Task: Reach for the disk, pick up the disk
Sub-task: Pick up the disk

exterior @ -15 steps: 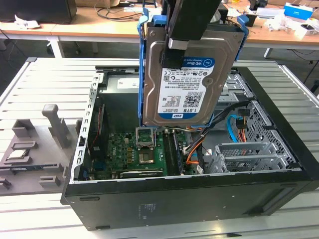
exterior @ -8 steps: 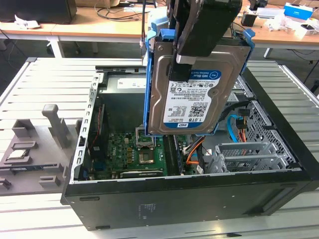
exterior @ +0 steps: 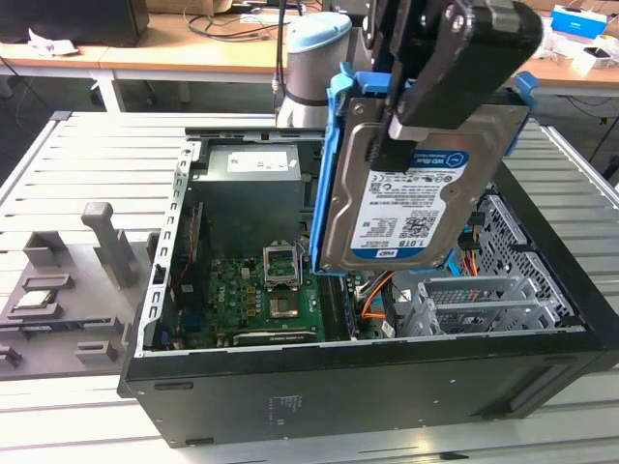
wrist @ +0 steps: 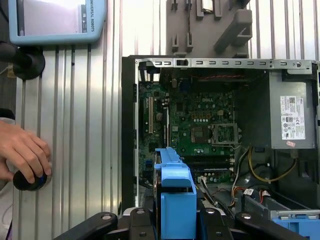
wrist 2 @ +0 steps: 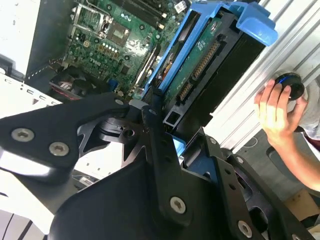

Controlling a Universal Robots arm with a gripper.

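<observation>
Hand (exterior: 401, 135) clamped on disk (exterior: 411, 208), lifted upright above open computer case (exterior: 368, 387).

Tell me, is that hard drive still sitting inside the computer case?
No. In the exterior view the gripper holds the disk tilted in the air above the open computer case.

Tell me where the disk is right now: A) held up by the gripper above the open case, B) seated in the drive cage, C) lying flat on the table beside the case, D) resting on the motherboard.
A: in the exterior view the gripper clamps the disk, which hangs label-out, clear above the open case.
</observation>
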